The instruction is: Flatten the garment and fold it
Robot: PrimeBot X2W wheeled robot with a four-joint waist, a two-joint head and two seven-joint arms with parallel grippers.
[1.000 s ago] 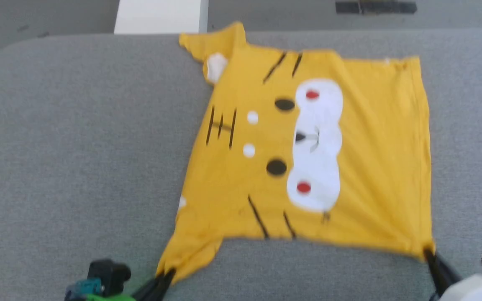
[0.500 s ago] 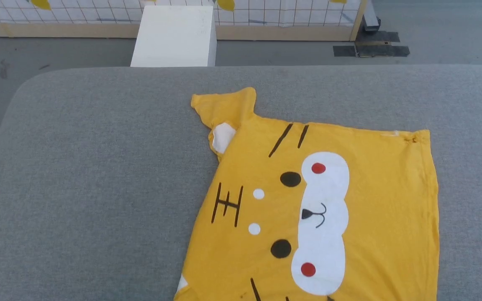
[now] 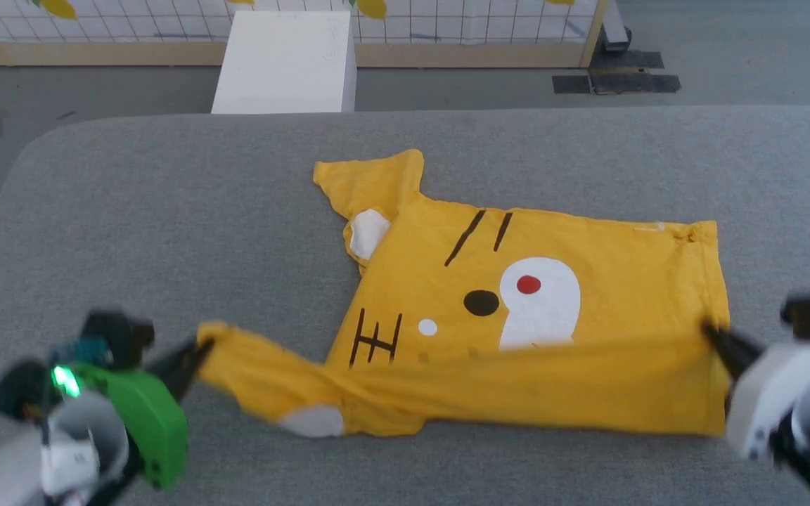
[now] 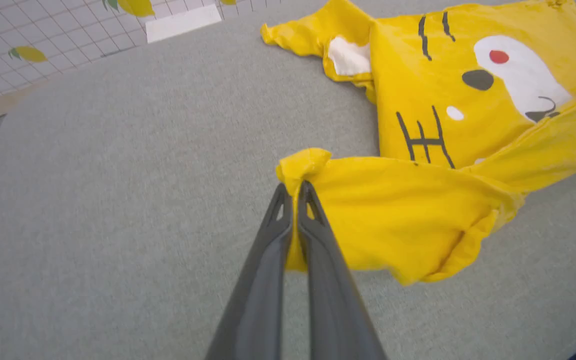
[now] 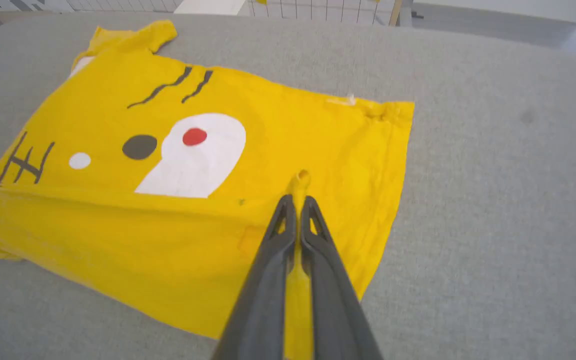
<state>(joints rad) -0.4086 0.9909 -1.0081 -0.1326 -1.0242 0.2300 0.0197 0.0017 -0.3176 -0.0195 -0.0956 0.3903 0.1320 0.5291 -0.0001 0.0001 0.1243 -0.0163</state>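
- Garment [image 3: 609, 281]: one, on grey cushion [image 3: 166, 211]; long axis left–right, sleeves leftward, hem rightward.
- Grippers: two. Left gripper [image 3: 197, 349] pinches near sleeve; right gripper [image 3: 713, 336] pinches hem corner.

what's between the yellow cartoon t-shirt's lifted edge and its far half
Nothing visible. The left gripper and right gripper each pinch the near edge of the yellow cartoon-face T-shirt, and its far half lies bare on the grey fabric surface.

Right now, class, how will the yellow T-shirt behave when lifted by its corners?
Probably floppy: the yellow T-shirt droops between the left gripper and right gripper. Likely light: two fingertip pinches carry the raised edge.
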